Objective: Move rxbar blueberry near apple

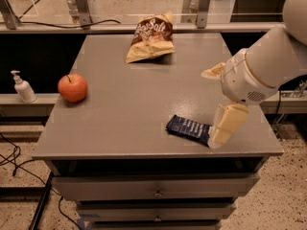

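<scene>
The rxbar blueberry (188,128) is a dark navy wrapper lying flat near the front right of the grey table (120,114). The apple (73,87) is red-orange and sits at the table's left edge, far from the bar. My gripper (218,99) hangs from the white arm at the right, just above the table. It is open, with its cream fingers spread wide. The lower finger (225,124) is right at the bar's right end and overlaps it in view. The upper finger (213,72) points left, farther back. The gripper holds nothing.
A brown-and-tan chip bag (151,38) lies at the back middle of the table. A white pump bottle (21,87) stands on a ledge left of the table. Drawers (156,190) sit below the top. Cables lie on the floor at left.
</scene>
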You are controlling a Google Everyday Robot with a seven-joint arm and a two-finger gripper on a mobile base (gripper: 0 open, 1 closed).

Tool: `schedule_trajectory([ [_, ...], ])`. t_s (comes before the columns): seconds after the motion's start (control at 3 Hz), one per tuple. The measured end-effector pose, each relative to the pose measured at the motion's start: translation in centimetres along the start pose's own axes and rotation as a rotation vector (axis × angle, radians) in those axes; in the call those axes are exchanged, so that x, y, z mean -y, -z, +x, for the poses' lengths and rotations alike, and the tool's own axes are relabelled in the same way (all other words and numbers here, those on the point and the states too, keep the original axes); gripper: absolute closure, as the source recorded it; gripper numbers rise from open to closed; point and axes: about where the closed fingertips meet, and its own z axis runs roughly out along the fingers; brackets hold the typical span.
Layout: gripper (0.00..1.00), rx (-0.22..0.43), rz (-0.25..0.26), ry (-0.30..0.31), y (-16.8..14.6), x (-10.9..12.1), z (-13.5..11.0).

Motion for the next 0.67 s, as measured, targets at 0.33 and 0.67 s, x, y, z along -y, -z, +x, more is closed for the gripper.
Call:
schedule_trajectory([
  [0.33,0.00,0.000,0.000,0.000,0.00,0.00,0.00],
  [0.67,0.00,0.043,0.021,-0.028,-0.70,0.12,-0.12],
])
